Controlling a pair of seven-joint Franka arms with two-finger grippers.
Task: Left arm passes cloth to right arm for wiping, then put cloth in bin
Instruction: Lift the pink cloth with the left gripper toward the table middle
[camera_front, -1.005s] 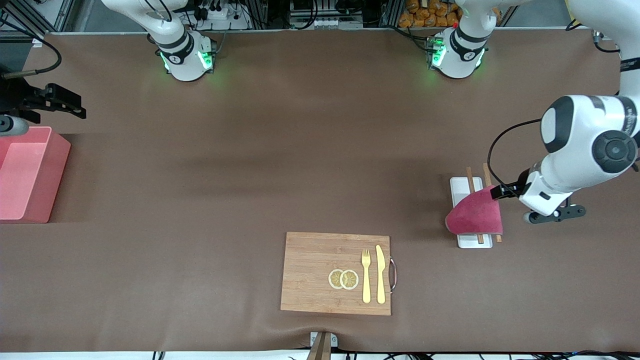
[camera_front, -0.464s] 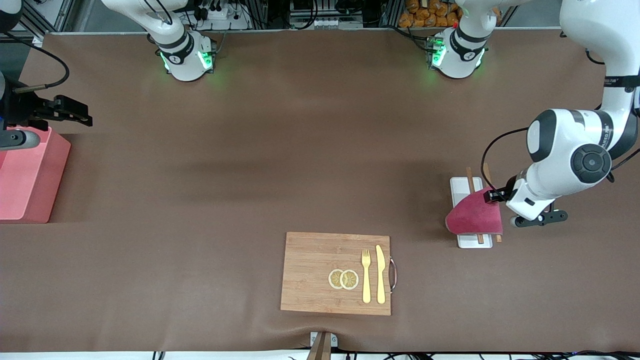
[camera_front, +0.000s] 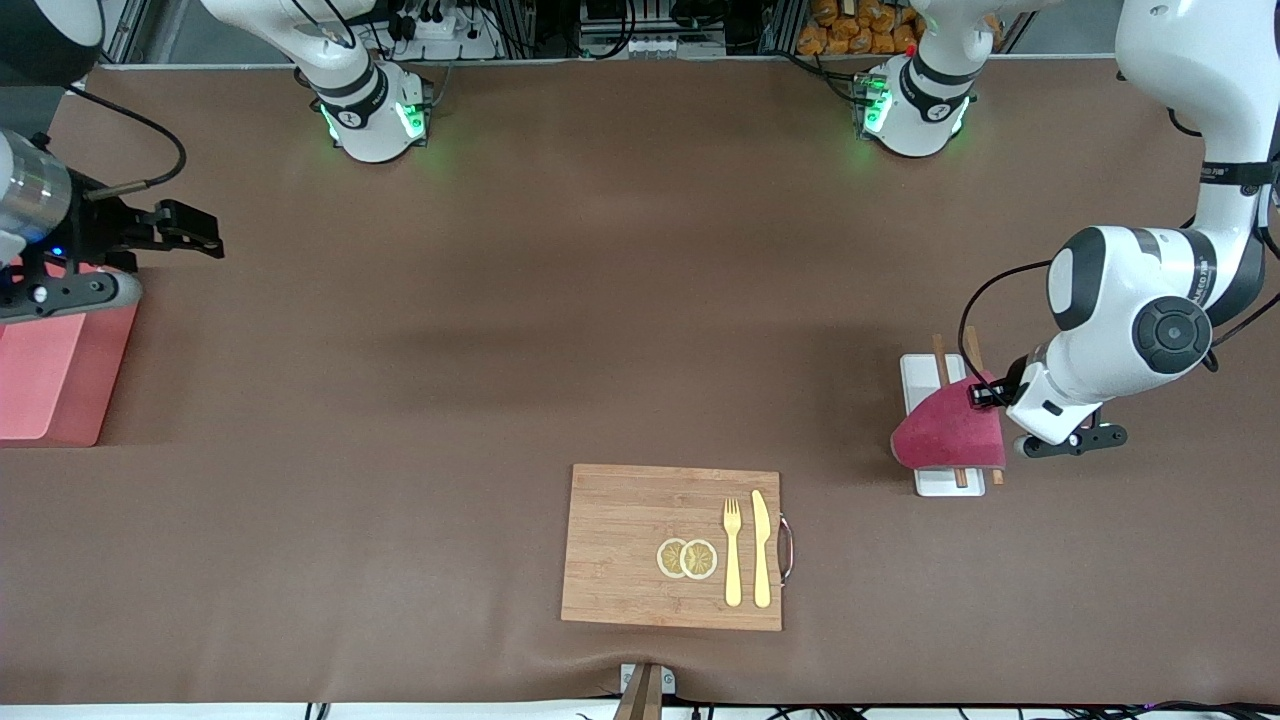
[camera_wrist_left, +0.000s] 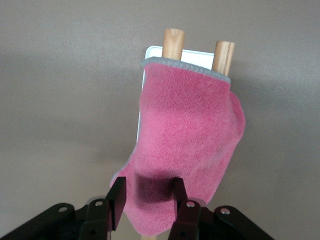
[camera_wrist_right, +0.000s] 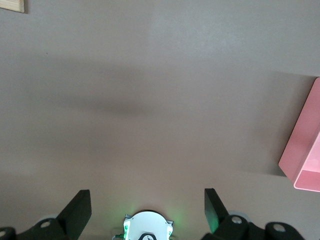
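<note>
The crimson-pink cloth (camera_front: 948, 433) hangs over two wooden rods (camera_front: 940, 352) on a small white tray (camera_front: 922, 377) at the left arm's end of the table. My left gripper (camera_front: 978, 396) is at the cloth's upper corner. In the left wrist view the left gripper (camera_wrist_left: 147, 194) is open, one finger on each side of the cloth's (camera_wrist_left: 187, 135) near end, not pressed onto it. My right gripper (camera_front: 203, 233) is open and empty over bare table beside the salmon-pink bin (camera_front: 50, 370). The right wrist view shows the right gripper (camera_wrist_right: 146, 196) wide open and the bin's corner (camera_wrist_right: 305, 155).
A wooden cutting board (camera_front: 630, 540) with two lemon slices (camera_front: 687, 558), a yellow fork (camera_front: 732, 550) and a yellow knife (camera_front: 761, 548) lies near the front camera at the table's middle. The two arm bases (camera_front: 370, 110) stand along the table's edge farthest from the front camera.
The left gripper has closed in on the cloth's upper corner. The right gripper has swung from over the bin toward the table's middle.
</note>
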